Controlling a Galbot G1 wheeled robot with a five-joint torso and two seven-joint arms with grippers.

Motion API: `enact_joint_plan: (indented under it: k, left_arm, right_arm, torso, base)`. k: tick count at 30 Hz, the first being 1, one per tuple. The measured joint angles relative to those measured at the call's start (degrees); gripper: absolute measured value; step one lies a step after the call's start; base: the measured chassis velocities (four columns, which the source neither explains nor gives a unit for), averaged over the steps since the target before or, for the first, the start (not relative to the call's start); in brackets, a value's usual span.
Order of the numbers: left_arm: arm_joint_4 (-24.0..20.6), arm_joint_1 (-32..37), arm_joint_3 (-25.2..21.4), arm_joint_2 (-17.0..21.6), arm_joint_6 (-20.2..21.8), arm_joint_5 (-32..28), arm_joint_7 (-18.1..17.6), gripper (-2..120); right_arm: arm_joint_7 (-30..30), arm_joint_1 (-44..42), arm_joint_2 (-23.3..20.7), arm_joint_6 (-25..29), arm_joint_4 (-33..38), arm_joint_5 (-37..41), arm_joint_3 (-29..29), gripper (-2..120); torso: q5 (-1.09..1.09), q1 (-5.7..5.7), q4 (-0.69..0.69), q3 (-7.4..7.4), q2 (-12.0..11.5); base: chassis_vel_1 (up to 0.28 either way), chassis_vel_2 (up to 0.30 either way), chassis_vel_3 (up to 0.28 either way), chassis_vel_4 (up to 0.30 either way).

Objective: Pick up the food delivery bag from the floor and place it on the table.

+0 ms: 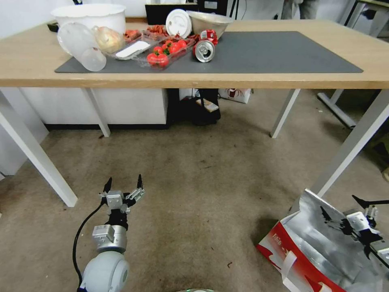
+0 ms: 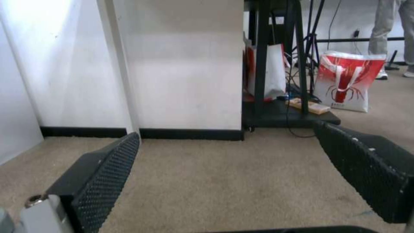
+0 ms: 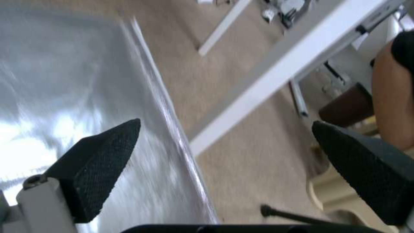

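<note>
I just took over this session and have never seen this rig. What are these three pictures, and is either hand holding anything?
One picture looks down from the robot's head; the other two look out from each wrist, between the black fingers. The left hand hangs open over the bare floor, holding nothing. The right hand is open above the food delivery bag, which stands on the floor beside a white leg of the table; its silver lining shows in the right wrist view. The bag is not gripped yet. On the table's grey mat lie tomatoes, a tipped can and bowls.
</note>
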Motion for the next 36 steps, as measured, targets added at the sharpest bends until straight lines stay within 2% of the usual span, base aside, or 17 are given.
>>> enact_joint_plan:
  k: [13, 23, 26, 27, 31, 32, 35, 36]
  left_arm:
    - [0.4, 0.1, 0.7, -0.4, -0.3, 0.2, -0.2, 100]
    - [0.5, 0.3, 0.4, -0.3, -0.6, 0.2, -0.4, 100]
    - [0.5, 0.1, 0.5, -0.5, -0.6, 0.3, -0.5, 100]
    - [0.5, 0.1, 0.5, -0.5, -0.6, 0.3, -0.5, 100]
    - [0.6, -0.1, 0.8, -0.7, -0.5, 0.5, -0.6, 100]
    - [0.6, -0.1, 0.8, -0.7, -0.5, 0.5, -0.6, 100]
    - [0.9, -0.3, 0.8, -0.7, -0.5, 0.5, -0.6, 100]
    - [0.9, -0.3, 0.8, -0.7, -0.5, 0.5, -0.6, 100]
  right_arm:
    - [-6.1, 0.8, -2.1, -2.3, -3.4, 2.0, 0.2, 100]
    - [-7.6, 1.8, -2.6, -3.2, -6.0, 3.4, -0.9, 100]
    - [-8.1, 1.9, -2.7, -3.2, -6.5, 3.8, -1.0, 90]
    - [-8.1, 1.9, -2.7, -3.2, -6.5, 3.8, -1.0, 90]
    - [-9.2, 1.7, -2.6, -3.1, -6.7, 4.3, -1.1, 69]
    - [-9.2, 1.7, -2.6, -3.1, -6.7, 4.3, -1.1, 69]
    - [-9.3, 1.7, -2.5, -2.9, -6.9, 4.3, -1.2, 54]
    - [-9.3, 1.7, -2.5, -2.9, -6.9, 4.3, -1.2, 54]
  torso:
    - [-0.01, 0.0, 0.0, 0.0, 0.0]
    - [-0.01, 0.0, 0.0, 0.0, 0.0]
    - [-0.01, 0.0, 0.0, 0.0, 0.0]
    - [-0.01, 0.0, 0.0, 0.0, 0.0]
    - [-0.01, 0.0, -0.01, 0.0, 0.0]
    - [-0.01, 0.0, -0.01, 0.0, 0.0]
    - [-0.01, 0.0, 0.0, 0.0, 0.0]
    - [-0.01, 0.0, 0.0, 0.0, 0.0]
  base:
    - [0.0, 0.0, 0.0, 0.0]
    - [0.0, 0.0, 0.0, 0.0]
    - [0.0, 0.0, 0.0, 0.0]
    - [0.0, 0.0, 0.0, 0.0]
    - [0.0, 0.0, 0.0, 0.0]
    - [0.0, 0.0, 0.0, 0.0]
    - [0.0, 0.0, 0.0, 0.0]
    - [0.0, 0.0, 0.0, 0.0]
